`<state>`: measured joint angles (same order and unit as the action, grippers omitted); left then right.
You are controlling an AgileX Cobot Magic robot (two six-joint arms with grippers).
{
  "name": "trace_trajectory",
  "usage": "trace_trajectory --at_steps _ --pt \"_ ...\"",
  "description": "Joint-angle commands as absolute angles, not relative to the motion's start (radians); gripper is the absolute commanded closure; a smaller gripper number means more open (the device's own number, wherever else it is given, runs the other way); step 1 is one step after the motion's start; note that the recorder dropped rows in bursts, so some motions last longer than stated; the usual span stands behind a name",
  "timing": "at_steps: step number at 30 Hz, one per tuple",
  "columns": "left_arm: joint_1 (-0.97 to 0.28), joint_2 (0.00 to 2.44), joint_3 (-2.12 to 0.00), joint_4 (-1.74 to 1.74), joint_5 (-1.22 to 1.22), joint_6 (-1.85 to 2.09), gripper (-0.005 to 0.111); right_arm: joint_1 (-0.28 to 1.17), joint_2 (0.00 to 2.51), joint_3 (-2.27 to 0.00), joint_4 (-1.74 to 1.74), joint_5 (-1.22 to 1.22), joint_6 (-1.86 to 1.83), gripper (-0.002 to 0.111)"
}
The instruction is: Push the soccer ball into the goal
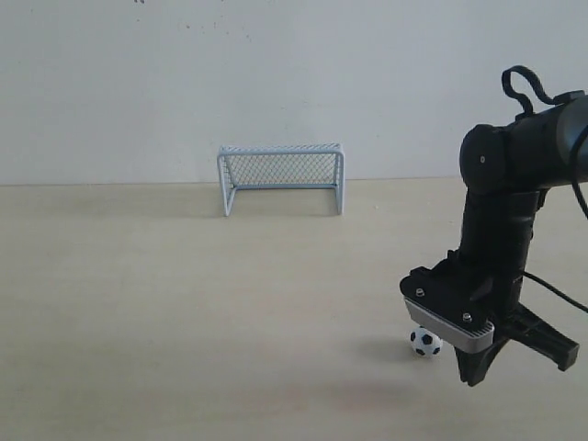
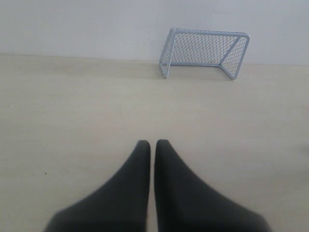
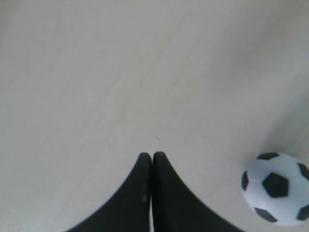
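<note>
The right gripper, clenched empty, hangs just beside the tiny white, black-patched soccer ball. The left gripper is clenched too, facing the distant white-framed mesh goal.

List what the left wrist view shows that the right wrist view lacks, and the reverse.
Only the left wrist view: the goal, standing by the wall, mouth open toward the left pincer.
Only the right wrist view: the soccer ball, lying beside the right pincer, clear of its tips.
Both: a black pincer with jaws together, holding nothing, over the pale table.
</note>
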<state>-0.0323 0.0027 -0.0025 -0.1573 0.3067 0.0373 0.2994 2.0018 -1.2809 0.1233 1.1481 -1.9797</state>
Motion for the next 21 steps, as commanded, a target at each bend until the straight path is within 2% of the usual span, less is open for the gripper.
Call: trace_trajectory --at_steps 1,7,9,13,15,21 --pt "-0.030 0.000 0.000 -0.168 0.305 0.030 0.102 0.302 2.001 -1.279 0.106 1.185 -1.971 0.108" --pt "-0.030 0.000 0.000 -0.168 0.305 0.030 0.102 0.302 2.001 -1.279 0.106 1.134 -1.973 0.108" --pt "-0.030 0.000 0.000 -0.168 0.305 0.030 0.102 0.302 2.004 -1.279 0.129 1.037 -2.014 0.108" --pt "-0.030 0.000 0.000 -0.168 0.305 0.030 0.102 0.302 2.026 -1.279 0.490 0.474 -1.933 0.108" --pt "-0.030 0.000 0.000 -0.168 0.305 0.030 0.102 0.302 2.015 -1.279 0.567 0.374 -1.934 0.108" --pt "-0.030 0.000 0.000 -0.168 0.305 0.030 0.102 0.282 1.947 -1.279 0.483 0.642 -1.926 0.108"
